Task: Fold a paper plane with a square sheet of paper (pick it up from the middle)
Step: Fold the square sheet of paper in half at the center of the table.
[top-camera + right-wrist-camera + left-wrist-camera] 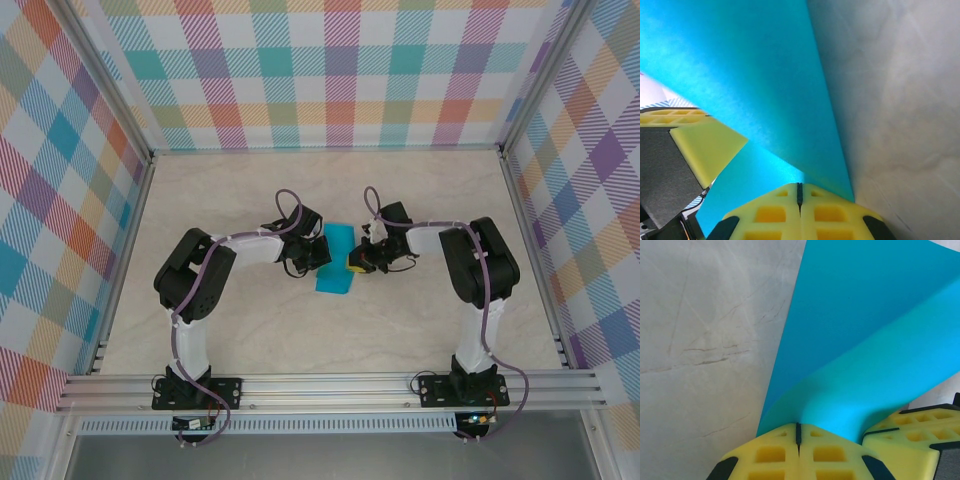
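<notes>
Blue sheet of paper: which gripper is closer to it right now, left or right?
Neither; it's a tie. The left gripper is shut on the left side of the square sheet of paper, and the right gripper is shut on its right side.

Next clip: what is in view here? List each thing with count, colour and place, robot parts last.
paper: one, teal-blue, mid-table, bent between the two grippers
table: one, pale marbled, under everything
walls: three, pastel plaid, left, back and right of the table
rail: one, silver, near edge, bearing the arm bases
left arm: one, black and white, near left, reaching to the paper
right arm: one, black and white, near right, reaching to the paper
left gripper: one, yellow pads, shut on the paper's left edge
right gripper: one, yellow pads, shut on the paper's right edge
</notes>
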